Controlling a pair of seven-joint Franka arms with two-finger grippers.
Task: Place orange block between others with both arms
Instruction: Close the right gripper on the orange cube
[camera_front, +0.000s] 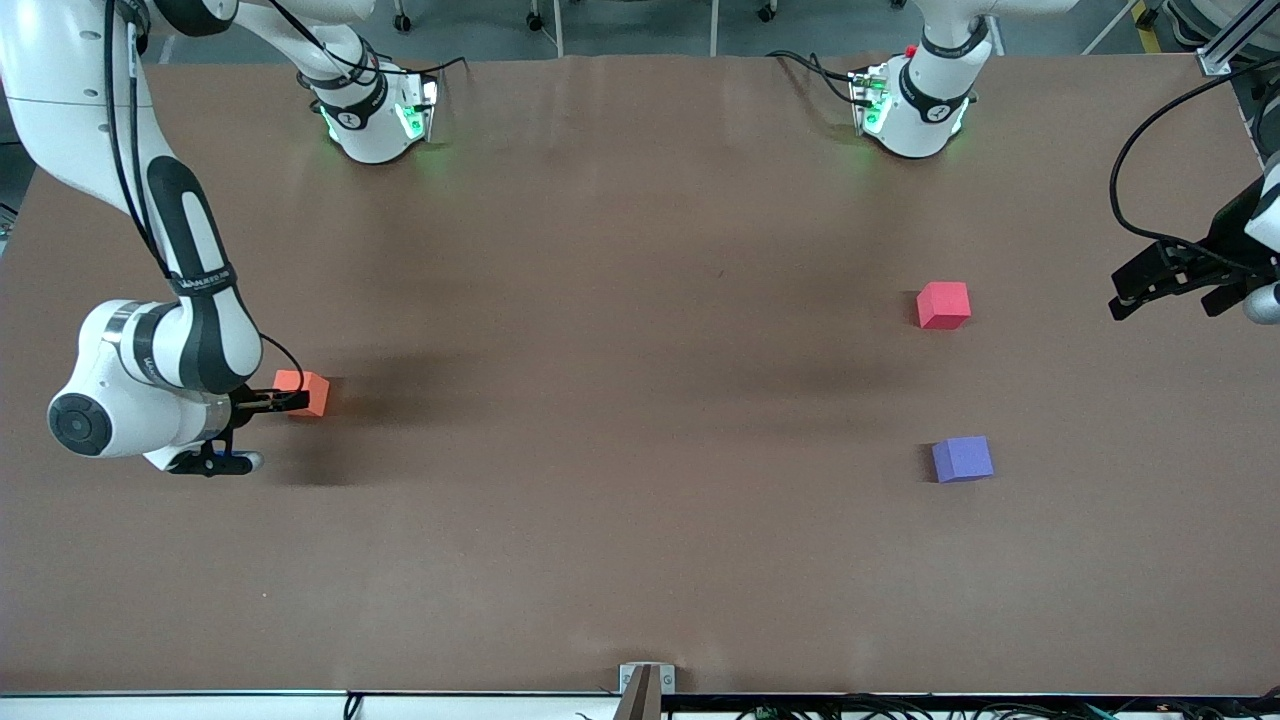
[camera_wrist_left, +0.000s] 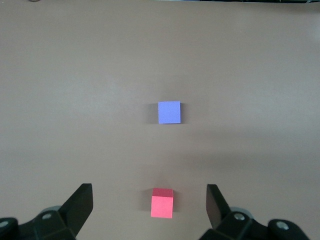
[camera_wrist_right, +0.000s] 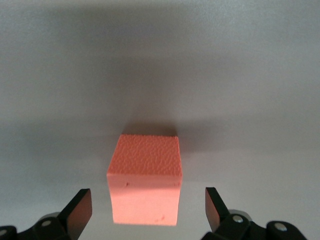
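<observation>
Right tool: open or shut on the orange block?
Open. In the right wrist view the right tool's fingers stand wide, clear of the orange block on both sides.

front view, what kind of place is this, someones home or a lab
Most likely a robotics lab, not a home: two white robot arms are mounted on a brown-covered table that holds only three small cubes, with cables along its edge.

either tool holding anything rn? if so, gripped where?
Nothing held. Right tool is open, its fingers either side of the orange block without touching. Left tool is open above the table's left-arm end.
</observation>
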